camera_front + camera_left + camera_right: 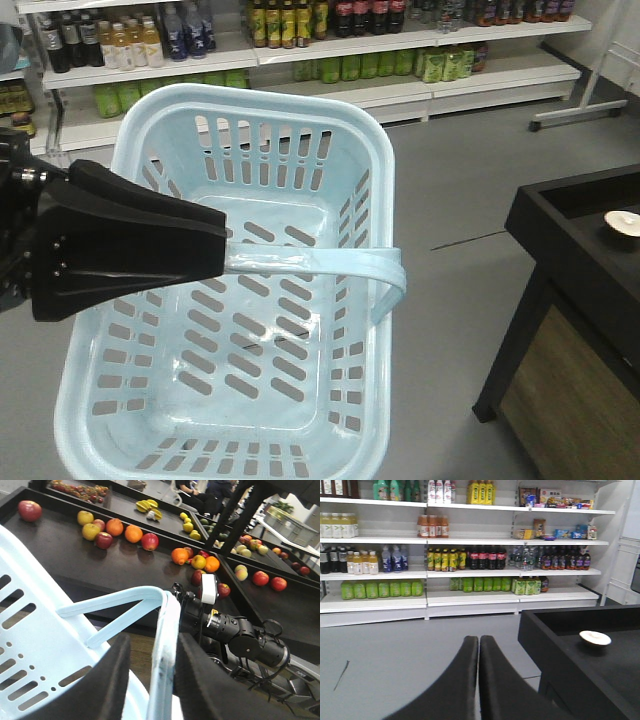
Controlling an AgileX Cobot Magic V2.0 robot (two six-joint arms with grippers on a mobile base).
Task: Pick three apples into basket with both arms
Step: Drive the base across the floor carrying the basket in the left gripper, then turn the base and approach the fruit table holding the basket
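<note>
- In the front view, the left claw (226,246) comes in from 9 o'clock, clenched on the handle (330,264) of the pale blue basket (250,96). The basket fills the frame, and this is the only view that looks down into it: there is no fruit inside.
- The left wrist view shows the grasp close up. Two black fingers (112,680) press the flat handle between them at 6 o'clock, with the basket wall at 8 o'clock.
- Only the left wrist view shows the fruit. Dark red apples (104,540) lie on the black table (50,547) at 11 to 12 o'clock, among oranges (133,533) and yellow apples (85,517). They are well apart from the basket.
- The same view catches the right arm (245,639) at 4 o'clock, with its cables exposed.
- In the right wrist view, the right claw (479,642) is at 6 o'clock, its fingers clenched together on nothing. It points toward shelves (470,600) of bottles (445,559) across the grey floor (395,650).
- A white dish (595,638) sits on a black table at 3 o'clock. The front view shows it at its right edge.
</note>
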